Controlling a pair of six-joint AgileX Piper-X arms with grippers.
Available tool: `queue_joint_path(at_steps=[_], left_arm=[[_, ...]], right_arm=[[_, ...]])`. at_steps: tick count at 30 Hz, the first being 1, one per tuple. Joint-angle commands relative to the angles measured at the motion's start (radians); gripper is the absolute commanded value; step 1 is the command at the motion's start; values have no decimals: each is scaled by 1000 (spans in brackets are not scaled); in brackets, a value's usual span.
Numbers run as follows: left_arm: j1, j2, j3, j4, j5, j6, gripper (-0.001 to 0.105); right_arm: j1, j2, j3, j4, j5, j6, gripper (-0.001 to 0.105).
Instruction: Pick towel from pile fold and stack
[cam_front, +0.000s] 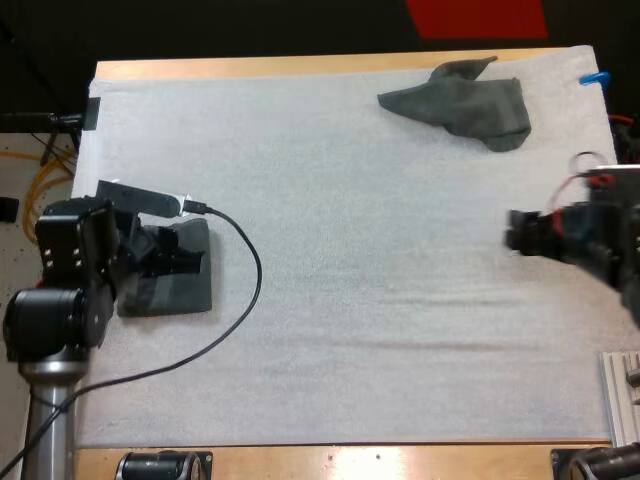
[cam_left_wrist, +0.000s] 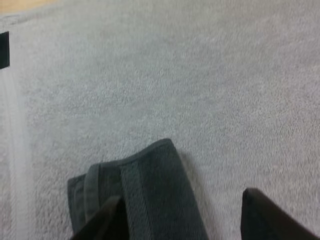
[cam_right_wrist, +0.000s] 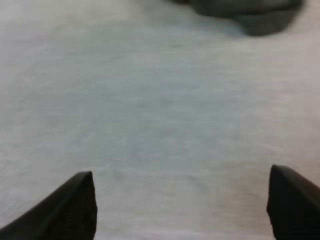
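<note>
Left gripper, open, hangs over the folded towel at the mat's left. Right gripper, open, over bare mat. Likely next: lower the left gripper to the folded towel, then close.

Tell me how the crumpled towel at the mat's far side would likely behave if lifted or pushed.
The crumpled towel lies in soft bunched folds, so it would probably hang limp and unfurl. Pushed, it would likely bunch and drag on the textured mat rather than slide.
</note>
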Motion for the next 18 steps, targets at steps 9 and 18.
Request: queue_joint_path(at_steps=[9, 18], left_arm=[[-5, -104, -5, 32, 0, -9, 48], [-5, -321, -3, 49, 0, -9, 48]], right_arm=[[-153, -154, -11, 118, 24, -138, 69], [-153, -381, -11, 263, 105, -167, 69]])
